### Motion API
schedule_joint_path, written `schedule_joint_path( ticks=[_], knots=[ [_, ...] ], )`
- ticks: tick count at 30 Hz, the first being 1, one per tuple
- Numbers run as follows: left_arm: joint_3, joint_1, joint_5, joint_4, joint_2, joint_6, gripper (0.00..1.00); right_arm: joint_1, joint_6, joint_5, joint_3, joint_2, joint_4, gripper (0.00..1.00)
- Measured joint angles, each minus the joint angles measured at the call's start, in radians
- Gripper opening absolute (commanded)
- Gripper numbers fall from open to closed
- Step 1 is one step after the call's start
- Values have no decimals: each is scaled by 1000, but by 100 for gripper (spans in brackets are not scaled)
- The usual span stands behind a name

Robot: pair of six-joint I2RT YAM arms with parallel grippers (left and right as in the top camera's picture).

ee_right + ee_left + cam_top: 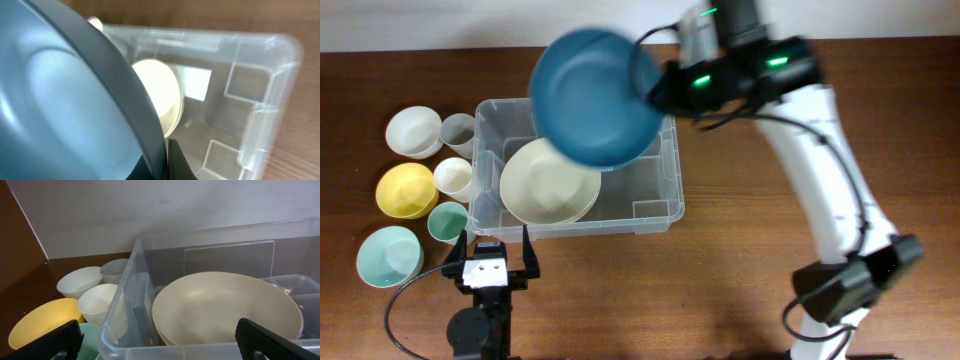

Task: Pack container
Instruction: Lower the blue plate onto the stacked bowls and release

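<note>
A dark brown wooden table [740, 270] with lengthwise grain fills the overhead view. At twelve o'clock a plain pale grey wall [420, 20] meets its far edge, evenly lit, with a faint scuff [162, 201] visible from the left wrist.

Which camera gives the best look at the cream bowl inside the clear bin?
Left wrist: the cream bowl is in clear view, nearly whole. Overhead, the blue bowl overlaps its edge; right wrist shows only part.

Soft, even light; the blue bowl [595, 95] looks smeared overhead and unfocused in the right-wrist view.
</note>
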Motion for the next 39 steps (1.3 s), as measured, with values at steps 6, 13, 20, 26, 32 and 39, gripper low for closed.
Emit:
schedule_joint_path(
  ticks=[6, 13, 20, 26, 32, 39],
  knots=[
    [0, 0, 0, 0, 0, 0, 100, 131, 72, 130, -11, 136, 1, 4],
    [0, 0, 0, 0, 0, 0, 100, 163, 107, 115, -18, 236, 28, 4],
    [0, 0, 0, 0, 0, 0, 100, 172, 130, 67, -18, 305, 77, 4],
    [0, 0, 0, 0, 0, 0, 100, 172, 135, 10, -18, 358, 90, 8],
    [0, 0, 0, 0, 0, 0, 100, 172, 138, -19, -19, 363, 90, 52],
    [0, 0, 0, 0, 0, 0, 100, 172, 141, -39, -19, 363, 91, 61]
  ],
)
